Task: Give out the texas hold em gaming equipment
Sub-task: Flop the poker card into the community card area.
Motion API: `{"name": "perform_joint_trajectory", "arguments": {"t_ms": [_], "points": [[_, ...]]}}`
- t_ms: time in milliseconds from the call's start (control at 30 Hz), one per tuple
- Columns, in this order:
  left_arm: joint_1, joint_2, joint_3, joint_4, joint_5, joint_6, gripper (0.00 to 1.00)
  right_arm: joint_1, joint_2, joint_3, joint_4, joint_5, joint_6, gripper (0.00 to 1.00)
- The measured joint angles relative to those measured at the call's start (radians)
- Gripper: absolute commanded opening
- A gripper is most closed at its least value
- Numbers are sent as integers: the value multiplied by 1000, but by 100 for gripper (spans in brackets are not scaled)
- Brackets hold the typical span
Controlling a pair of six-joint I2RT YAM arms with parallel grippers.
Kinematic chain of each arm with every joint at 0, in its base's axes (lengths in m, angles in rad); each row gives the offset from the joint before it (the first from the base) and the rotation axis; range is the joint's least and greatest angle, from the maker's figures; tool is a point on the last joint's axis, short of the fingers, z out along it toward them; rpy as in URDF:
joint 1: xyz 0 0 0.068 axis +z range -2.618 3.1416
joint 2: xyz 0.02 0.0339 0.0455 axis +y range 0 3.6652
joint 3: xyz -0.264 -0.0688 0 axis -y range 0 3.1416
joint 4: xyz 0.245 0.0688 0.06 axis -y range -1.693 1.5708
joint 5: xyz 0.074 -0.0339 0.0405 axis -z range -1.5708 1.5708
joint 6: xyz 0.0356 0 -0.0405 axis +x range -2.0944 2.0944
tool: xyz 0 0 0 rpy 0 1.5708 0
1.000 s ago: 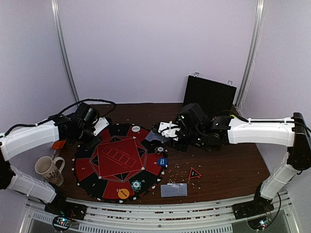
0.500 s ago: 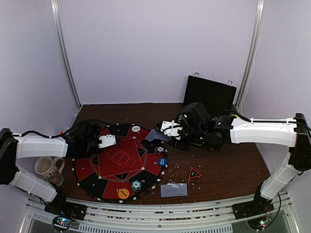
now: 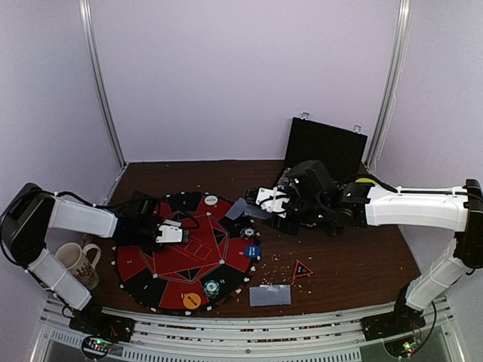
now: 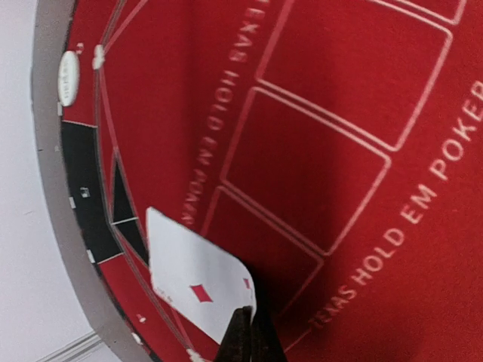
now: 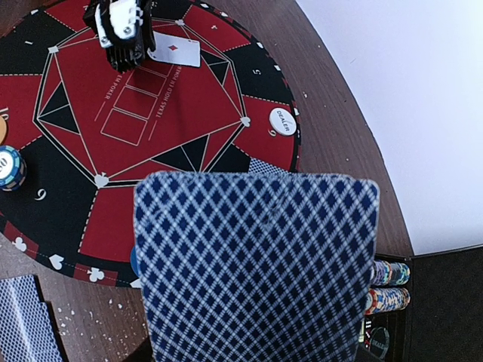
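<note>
My left gripper [image 4: 251, 328] is shut on the corner of a face-up playing card [image 4: 198, 280], an ace of diamonds. It holds the card low over the red centre of the round poker mat [image 3: 198, 260]. The right wrist view shows the same card [image 5: 175, 51] beside the left gripper [image 5: 124, 34]. My right gripper [image 3: 260, 202] hovers at the mat's far right edge, shut on blue diamond-backed cards [image 5: 256, 264] that hide its fingers. On the mat lie a white dealer disc [image 3: 210, 200], a blue disc [image 3: 252, 251], an orange disc [image 3: 192, 301] and a striped chip stack [image 3: 211, 286].
More face-down cards [image 3: 270, 295] lie on the wooden table near the front edge, beside a red triangle marker [image 3: 303, 269]. A black case [image 3: 326, 147] stands open behind the right arm, with chips [image 5: 389, 286] in it. A mug [image 3: 75, 262] sits at the left.
My left arm has swung from the mat's far left edge in over its red centre, carrying the card. The right arm has drifted slightly right with its cards.
</note>
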Motion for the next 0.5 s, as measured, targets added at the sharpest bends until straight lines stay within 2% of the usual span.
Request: {"name": "perform_joint_trajectory", "arguments": {"t_ms": [300, 500], "points": [[33, 41, 50, -78, 39, -2, 0, -21, -13, -24, 19, -4, 0, 51], [80, 18, 38, -95, 48, 8, 14, -27, -20, -24, 21, -12, 0, 51]]}}
